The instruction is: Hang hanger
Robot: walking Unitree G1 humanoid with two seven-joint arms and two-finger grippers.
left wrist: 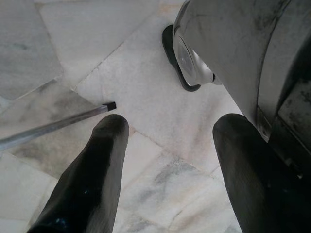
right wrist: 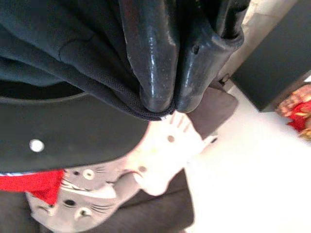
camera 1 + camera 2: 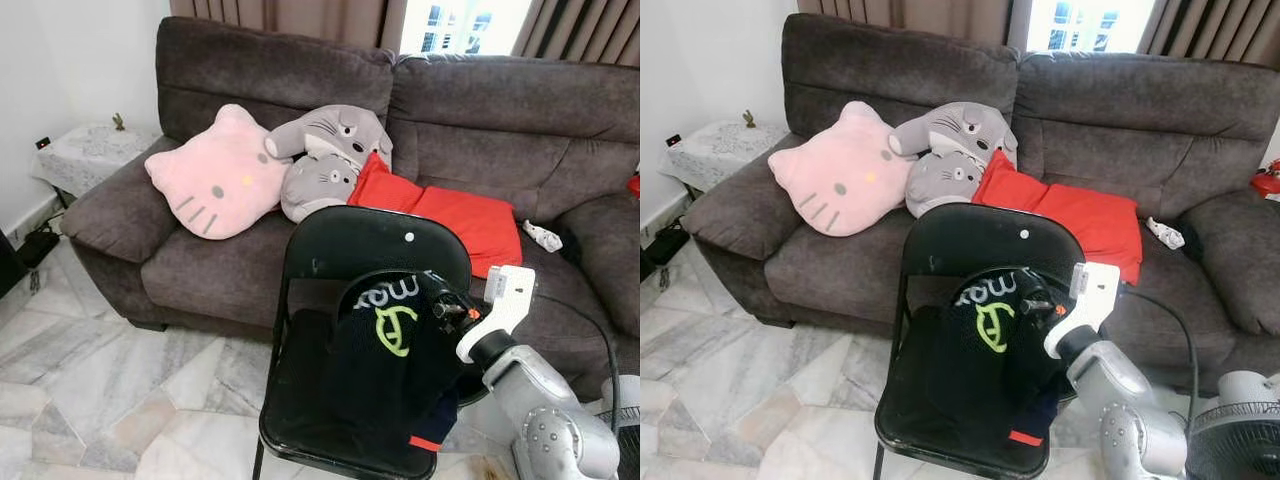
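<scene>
A black garment [image 3: 385,350] with a green logo is draped over a black folding chair [image 3: 340,240] in front of me. My right gripper [image 3: 442,306] reaches in from the right and is shut on the garment's top edge. In the right wrist view the two fingertips [image 2: 155,97] pinch the dark fabric [image 2: 58,53] just above the chair's backrest [image 2: 73,141]. A dark curved band runs along the garment's top; I cannot tell whether it is a hanger. My left gripper [image 1: 172,121] hangs open over the marble floor [image 1: 146,97].
Behind the chair stands a dark grey sofa [image 3: 480,110] with a pink cat cushion [image 3: 215,180], a grey plush [image 3: 325,150] and a red cushion [image 3: 470,215]. A small cloth-covered table [image 3: 90,150] is at the left, a fan [image 3: 1240,440] at the right.
</scene>
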